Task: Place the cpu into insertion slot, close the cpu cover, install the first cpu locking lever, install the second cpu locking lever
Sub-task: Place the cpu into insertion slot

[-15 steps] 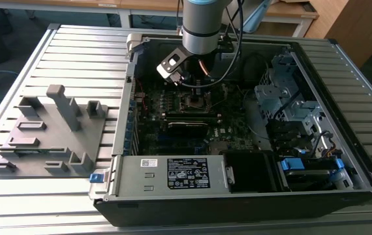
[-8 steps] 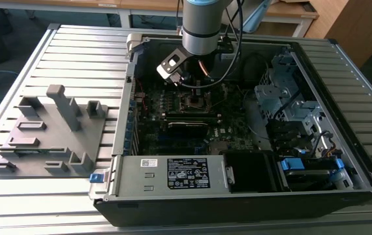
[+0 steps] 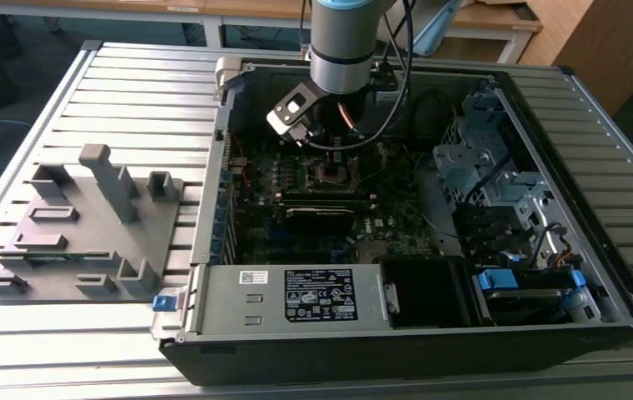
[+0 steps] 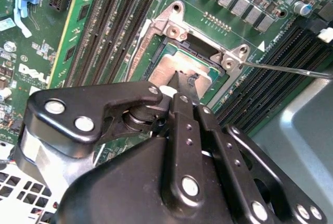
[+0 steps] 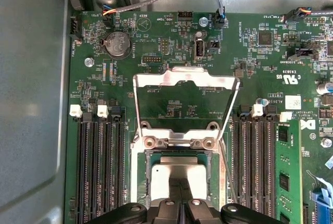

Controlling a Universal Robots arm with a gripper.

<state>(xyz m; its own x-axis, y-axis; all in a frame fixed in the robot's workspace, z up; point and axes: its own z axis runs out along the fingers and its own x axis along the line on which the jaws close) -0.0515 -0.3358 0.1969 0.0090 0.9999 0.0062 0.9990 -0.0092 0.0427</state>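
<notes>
We've got the cpu [image 5: 179, 178] lying flat inside the insertion slot [image 5: 141, 177], with its dull silver top facing up and its edges square to the socket's thin metal rim on the green board. The cpu cover [image 5: 184, 76] is flipped wide open, standing up off its hinge at one edge of the socket, and we can see the board right through its cut-out window. A thin wire locking lever [image 4: 281, 69] pokes out sideways from the socket corner, not hooked down.
</notes>
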